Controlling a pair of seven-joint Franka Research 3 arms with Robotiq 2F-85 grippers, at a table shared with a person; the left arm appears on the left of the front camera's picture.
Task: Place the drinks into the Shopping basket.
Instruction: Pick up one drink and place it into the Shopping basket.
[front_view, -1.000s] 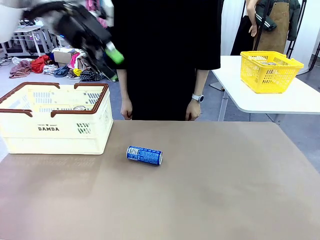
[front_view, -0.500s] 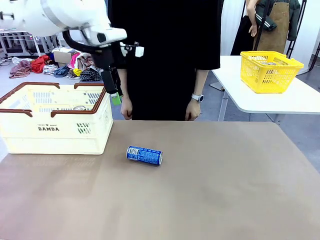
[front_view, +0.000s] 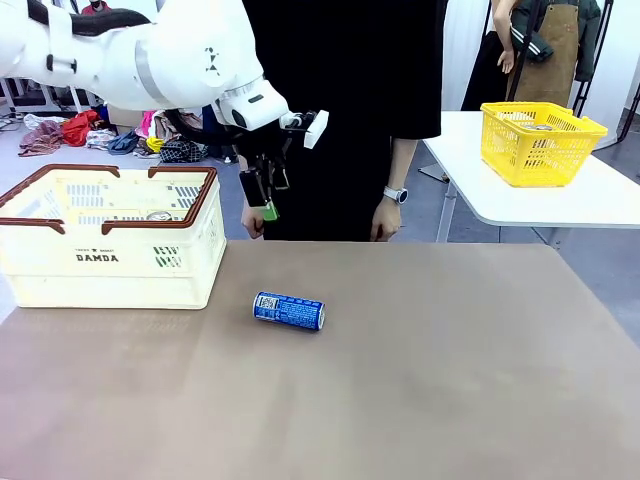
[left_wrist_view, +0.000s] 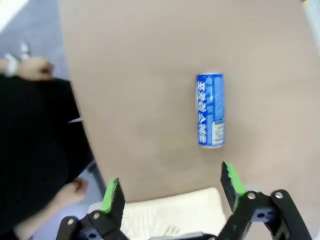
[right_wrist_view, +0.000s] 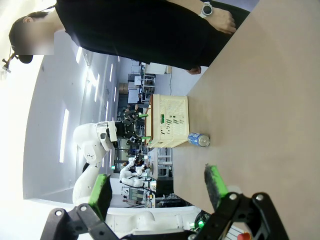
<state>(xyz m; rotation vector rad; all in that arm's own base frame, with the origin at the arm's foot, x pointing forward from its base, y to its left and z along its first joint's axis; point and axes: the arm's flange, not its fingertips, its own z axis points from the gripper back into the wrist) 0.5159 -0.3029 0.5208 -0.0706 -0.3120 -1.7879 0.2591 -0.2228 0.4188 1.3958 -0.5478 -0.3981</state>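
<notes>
Left end effector, fingers spread and empty, partly screens a person's hand. Right end effector likewise spread. Blue can lies on the counter near the Shopping basket, whose wall only partly hides its contents.

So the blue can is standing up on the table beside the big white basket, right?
No. The blue can is lying on its side, not standing, on the table beside the big white basket. The front view shows it.

White left arm, seemingly grey-banded; black, green-padded left gripper.
</notes>
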